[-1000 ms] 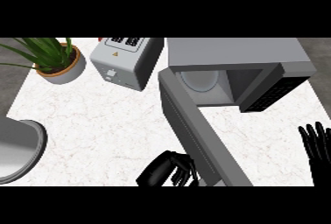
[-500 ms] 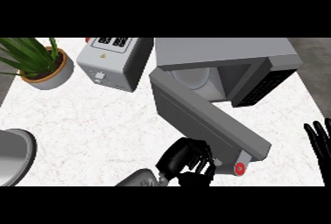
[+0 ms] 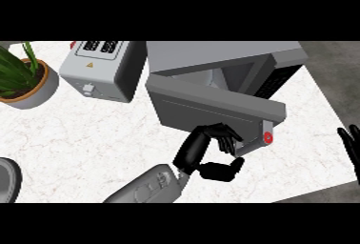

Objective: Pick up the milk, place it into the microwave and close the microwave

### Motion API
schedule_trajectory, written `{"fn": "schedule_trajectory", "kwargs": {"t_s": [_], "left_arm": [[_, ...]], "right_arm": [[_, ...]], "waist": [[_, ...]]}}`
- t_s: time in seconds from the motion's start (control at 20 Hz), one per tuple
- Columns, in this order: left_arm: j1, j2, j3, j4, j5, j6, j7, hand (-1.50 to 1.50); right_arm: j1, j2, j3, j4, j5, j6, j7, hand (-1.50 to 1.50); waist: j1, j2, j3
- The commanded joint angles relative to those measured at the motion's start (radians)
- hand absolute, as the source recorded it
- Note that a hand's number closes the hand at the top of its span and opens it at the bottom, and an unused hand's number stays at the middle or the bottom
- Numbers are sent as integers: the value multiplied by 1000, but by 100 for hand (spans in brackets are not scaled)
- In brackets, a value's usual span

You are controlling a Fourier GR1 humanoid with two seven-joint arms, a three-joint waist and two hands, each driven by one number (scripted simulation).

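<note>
The grey microwave (image 3: 225,53) stands at the back of the counter. Its door (image 3: 211,105) is swung most of the way in, leaving a narrow gap at the top right. No milk shows; the door hides the inside. My left hand (image 3: 200,148) rests against the door's lower outer face near the red button (image 3: 267,137), its fingers (image 3: 221,134) lying on the panel and the thumb spread below. It holds nothing. My right hand (image 3: 349,148) is at the right edge, open with fingers up, apart from everything.
A grey toaster (image 3: 104,66) stands left of the microwave. A potted plant (image 3: 21,81) is at the far left, and a grey round rim (image 3: 5,180) at the lower left edge. The counter's front right corner lies near my right hand.
The microwave door has swung inward, from wide open to nearly shut. My left hand has moved up and right with it, staying on the door. The right hand stays at the right edge.
</note>
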Motion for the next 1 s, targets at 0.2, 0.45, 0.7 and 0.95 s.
{"fn": "schedule_trajectory", "kwargs": {"t_s": [0.2, 0.45, 0.7, 0.95], "left_arm": [[-124, -5, 69, 46, 135, 91, -99, -150], [-199, -5, 70, 89, 189, 115, -118, -150], [-258, -5, 86, 134, 245, 135, -138, -150], [-287, -5, 85, 172, 291, 150, -169, -150]], "right_arm": [[-42, -15, -2, -37, -66, 9, 37, -150], [-81, -55, -17, -27, -106, 31, 62, -150], [-112, -72, -10, -34, -159, 52, 87, -150], [-134, -92, -7, -25, -201, 69, 111, -150]], "waist": [[-68, 21, 1], [-97, 31, 4], [-119, 38, 5], [-143, 49, 6]]}}
